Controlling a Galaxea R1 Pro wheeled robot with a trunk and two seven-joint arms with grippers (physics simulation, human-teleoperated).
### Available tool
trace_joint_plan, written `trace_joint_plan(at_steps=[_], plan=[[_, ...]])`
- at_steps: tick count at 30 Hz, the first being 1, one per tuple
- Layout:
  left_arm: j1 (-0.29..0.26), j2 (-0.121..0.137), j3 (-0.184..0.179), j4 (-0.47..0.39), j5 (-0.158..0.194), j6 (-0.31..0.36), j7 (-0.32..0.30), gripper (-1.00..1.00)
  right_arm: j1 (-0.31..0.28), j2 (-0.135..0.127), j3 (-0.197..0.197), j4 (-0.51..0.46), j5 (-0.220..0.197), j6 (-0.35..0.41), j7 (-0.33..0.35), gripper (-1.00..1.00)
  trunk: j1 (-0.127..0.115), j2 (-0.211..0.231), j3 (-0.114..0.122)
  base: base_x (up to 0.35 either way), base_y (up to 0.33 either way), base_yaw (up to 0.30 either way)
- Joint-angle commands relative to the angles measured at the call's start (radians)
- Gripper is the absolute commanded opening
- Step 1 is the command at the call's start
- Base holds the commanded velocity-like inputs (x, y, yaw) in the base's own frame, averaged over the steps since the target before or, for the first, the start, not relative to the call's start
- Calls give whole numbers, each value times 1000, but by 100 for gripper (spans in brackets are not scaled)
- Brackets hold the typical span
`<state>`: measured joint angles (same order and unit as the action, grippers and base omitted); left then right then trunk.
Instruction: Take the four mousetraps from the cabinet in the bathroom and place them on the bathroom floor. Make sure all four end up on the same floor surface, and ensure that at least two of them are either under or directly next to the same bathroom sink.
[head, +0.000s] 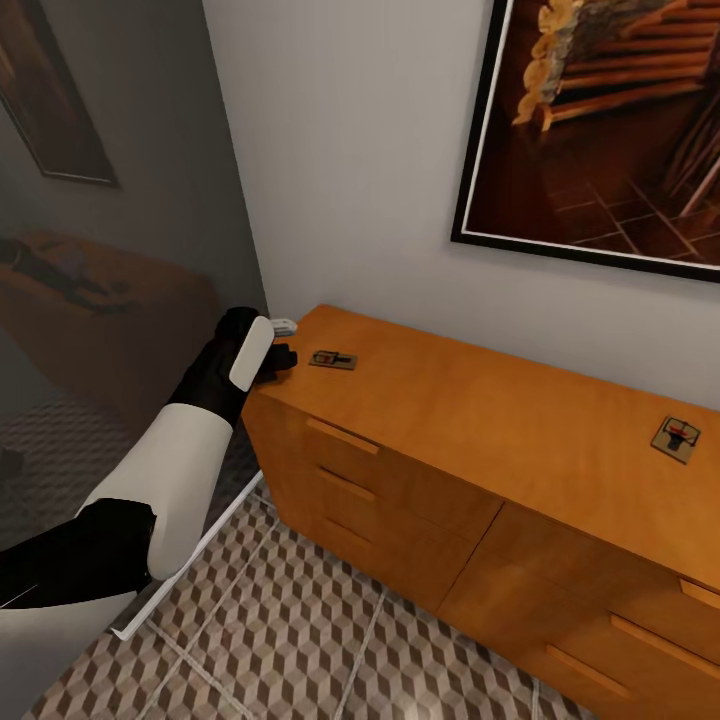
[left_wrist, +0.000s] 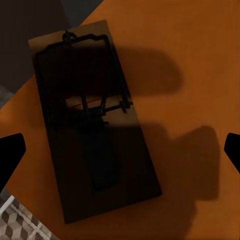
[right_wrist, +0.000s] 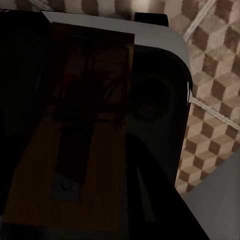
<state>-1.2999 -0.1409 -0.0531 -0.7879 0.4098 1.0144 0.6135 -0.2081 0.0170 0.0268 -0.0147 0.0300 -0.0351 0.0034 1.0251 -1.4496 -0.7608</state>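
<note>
Left claw (head: 283, 352) beside mousetrap (head: 333, 360), lengthwise along cabinet (head: 480, 440).

A framed picture (head: 600, 130) hangs on the wall (head: 350, 150).

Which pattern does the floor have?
Brown, beige and white cubes on the floor, best in the head view.

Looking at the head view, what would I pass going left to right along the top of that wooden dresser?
Left claw at the dresser's corner → a mousetrap just beside it → a long bare stretch → second mousetrap near the right edge.
</note>
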Motion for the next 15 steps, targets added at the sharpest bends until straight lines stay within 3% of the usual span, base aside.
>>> trace_joint_plan(at_steps=[1, 15], plan=[[-1, 1, -3, -1, 10, 2, 10, 100, -1, 0, 2, 1, -1, -3, 3, -100, 0, 0, -1, 0, 0, 0], [12, 1, -2, -2, 10, 1, 10, 100, -1, -1, 2, 1, -1, -3, 3, -100, 0, 0, -10, 0, 0, 0]])
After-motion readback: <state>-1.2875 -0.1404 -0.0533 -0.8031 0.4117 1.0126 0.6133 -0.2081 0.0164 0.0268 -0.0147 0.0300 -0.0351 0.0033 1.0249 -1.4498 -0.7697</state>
